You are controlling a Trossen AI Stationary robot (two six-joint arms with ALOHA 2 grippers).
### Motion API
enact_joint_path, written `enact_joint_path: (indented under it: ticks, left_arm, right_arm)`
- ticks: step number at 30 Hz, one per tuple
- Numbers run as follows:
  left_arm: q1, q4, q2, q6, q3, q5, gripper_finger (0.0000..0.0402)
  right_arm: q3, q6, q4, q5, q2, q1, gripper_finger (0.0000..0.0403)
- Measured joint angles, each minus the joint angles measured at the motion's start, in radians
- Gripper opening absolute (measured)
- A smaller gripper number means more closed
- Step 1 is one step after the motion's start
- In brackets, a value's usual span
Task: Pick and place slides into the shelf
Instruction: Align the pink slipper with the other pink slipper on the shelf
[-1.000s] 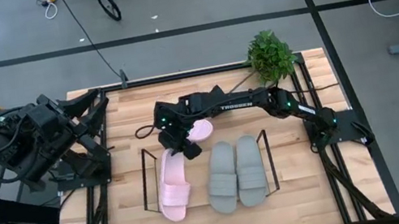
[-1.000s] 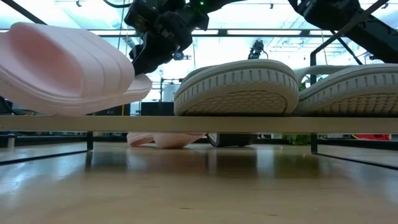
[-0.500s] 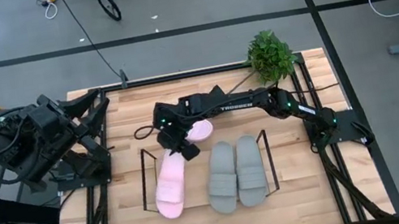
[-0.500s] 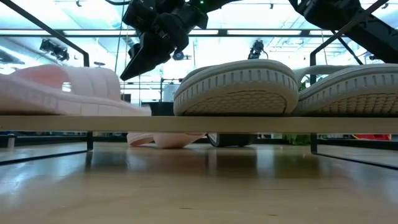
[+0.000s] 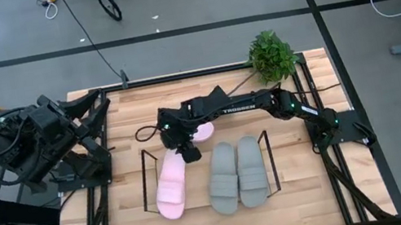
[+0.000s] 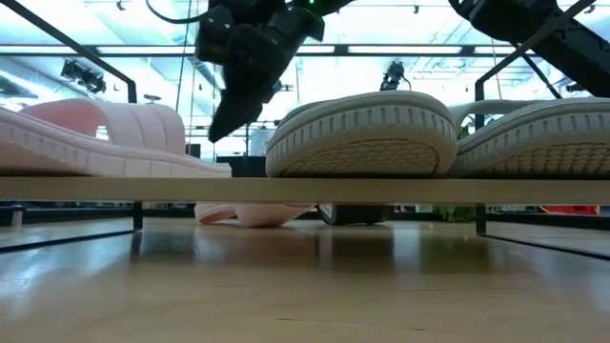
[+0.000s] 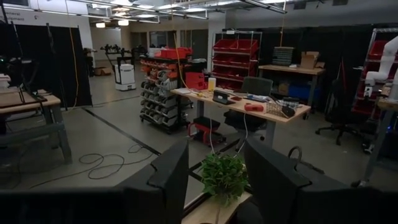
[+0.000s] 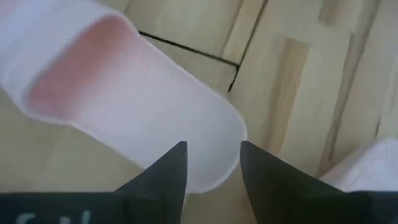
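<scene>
A pale pink slide (image 5: 170, 186) lies flat at the left end of the black wire shelf (image 5: 146, 181), sole down. Two grey slides (image 5: 223, 176) (image 5: 250, 170) lie beside it on the shelf. A second pink slide (image 5: 204, 131) rests on the table behind the shelf. My right gripper (image 5: 189, 154) hangs open just above the shelved pink slide's heel end (image 8: 205, 155), slanting down, with nothing between its fingers. My left gripper (image 7: 216, 149) stands open and high at the table's left side (image 5: 88, 109), holding nothing.
A potted green plant (image 5: 271, 56) stands at the table's far right corner. Black metal rails (image 5: 336, 179) run along the table's sides. Bare wood lies in front of the shelf (image 6: 305, 189) toward the near edge.
My right gripper has rolled at the wrist, staying above the pink slide's heel. The slide, a second ago tilted with its heel end raised, has dropped and now lies flat on the shelf.
</scene>
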Motion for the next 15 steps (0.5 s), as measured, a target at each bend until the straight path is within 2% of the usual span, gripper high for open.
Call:
enact_joint_path:
  ticks: [9,15]
  left_arm:
    - [0.000,-0.021,0.000,0.000,0.000,0.000,0.0162]
    - [0.000,-0.040,0.000,0.001,0.000,0.000,0.0162]
  right_arm:
    - [0.000,0.140,-0.207,0.092,-0.012,-0.023,0.0103]
    - [0.000,0.041,-0.394,0.096,-0.013,-0.044,0.0107]
